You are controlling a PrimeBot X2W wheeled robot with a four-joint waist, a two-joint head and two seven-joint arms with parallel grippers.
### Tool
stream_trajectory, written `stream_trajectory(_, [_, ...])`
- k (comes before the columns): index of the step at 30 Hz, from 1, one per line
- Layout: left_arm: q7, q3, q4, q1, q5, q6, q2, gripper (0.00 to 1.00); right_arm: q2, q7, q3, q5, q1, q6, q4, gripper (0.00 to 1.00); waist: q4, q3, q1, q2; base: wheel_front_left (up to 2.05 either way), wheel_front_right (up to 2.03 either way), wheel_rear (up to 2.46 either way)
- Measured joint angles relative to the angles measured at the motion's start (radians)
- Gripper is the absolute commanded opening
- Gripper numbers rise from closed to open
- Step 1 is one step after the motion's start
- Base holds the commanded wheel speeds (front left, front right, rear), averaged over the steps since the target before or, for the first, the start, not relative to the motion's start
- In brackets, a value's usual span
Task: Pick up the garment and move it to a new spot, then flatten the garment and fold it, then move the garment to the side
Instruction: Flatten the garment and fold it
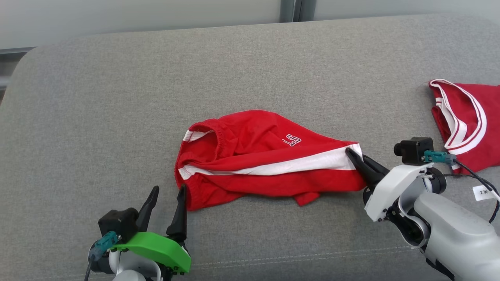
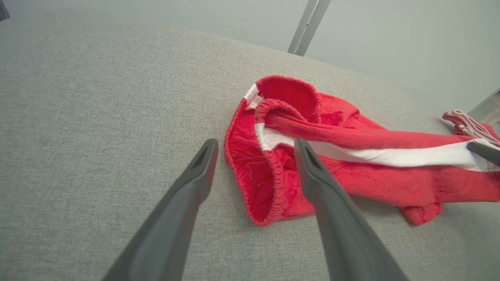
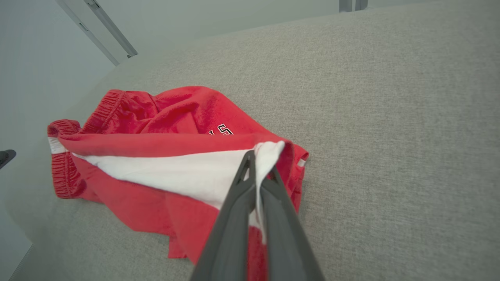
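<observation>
Shorts (image 1: 250,152) in soft red knit lie rumpled near the middle of the grey woven cushion (image 1: 117,97). One broad white stripe (image 1: 289,166) runs along their length, with a gathered elastic waistband (image 2: 287,82) at the robot's left end and black-edged white lettering (image 1: 292,140) on the upper face. We count two red garments: this one and a second red piece with white banding (image 1: 465,117), well apart at the right edge. We count two grippers as well. The right gripper (image 1: 349,152) is clenched on the white hem at the right end; its wrist view shows the cloth pinched between both fingers, which the head view leaves unclear. The left gripper (image 1: 168,188) stands spread and empty just beside the waistband, whose puckered ribs its wrist view gives plainly
</observation>
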Motion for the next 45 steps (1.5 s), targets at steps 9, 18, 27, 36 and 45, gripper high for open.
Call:
stream_trajectory(9, [0.043, -0.023, 0.068, -0.048, -0.002, -0.027, 0.013, 1.00, -0.064, -0.010, 0.024, 0.019, 0.030, 0.000, -0.082, 0.00, -0.034, 0.013, 0.0000, 0.0000, 0.00, 0.00, 0.00])
stream_trajectory(18, [0.105, -0.076, 0.147, -0.138, 0.028, -0.053, 0.013, 0.69, -0.054, -0.013, 0.016, 0.020, 0.024, 0.000, -0.081, 0.00, -0.057, 0.017, 0.0000, 0.0000, 0.00, 0.00, 0.00])
stream_trajectory(27, [0.128, -0.085, 0.158, -0.142, 0.024, -0.048, 0.016, 0.00, -0.044, -0.013, -0.006, 0.005, 0.018, 0.000, -0.082, 0.00, -0.057, 0.014, 0.0000, 0.0000, 0.00, 0.00, 0.00])
stream_trajectory(36, [0.123, -0.041, 0.052, -0.139, -0.065, -0.085, 0.007, 0.00, -0.051, -0.013, -0.048, -0.016, 0.015, 0.000, -0.129, 0.00, -0.057, -0.009, 0.0000, 0.0000, 0.00, 0.00, 0.00])
stream_trajectory(45, [0.201, 0.051, -0.219, -0.137, -0.165, -0.073, 0.076, 0.00, -0.148, -0.013, -0.086, -0.027, -0.022, 0.000, -0.296, 0.00, -0.081, -0.063, 0.0000, 0.0000, 0.00, 0.00, 0.00])
